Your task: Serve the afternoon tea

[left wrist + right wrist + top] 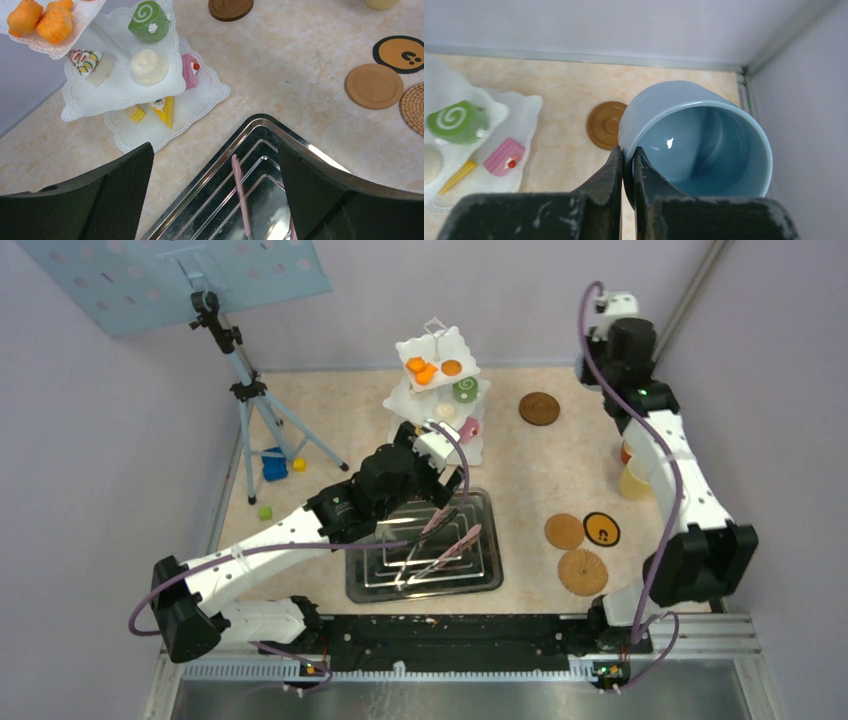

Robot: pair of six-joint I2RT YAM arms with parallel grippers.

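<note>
The white three-tier stand [405, 398] holds orange [42, 20], green swirl [149, 21], cream [148, 66], pink [189, 70] and yellow [165, 110] pastries. My left gripper [214, 147] is open and empty, hovering over the far corner of the steel tray [220, 165], just in front of the stand. My right gripper [626, 152] is shut on the rim of the blue mug [704, 145] near the far right corner, beside a dark brown coaster [605, 125]. In the top view the blue mug is hidden under the right arm. A yellow mug [634, 480] stands by that arm.
Pink tongs [240, 195] lie in the tray. Three more coasters, tan [564, 531], black-and-orange [601, 529] and woven [582, 571], lie at the front right. A tripod [245, 390] with a blue board stands at the back left, with small toy blocks [273, 462] at its feet.
</note>
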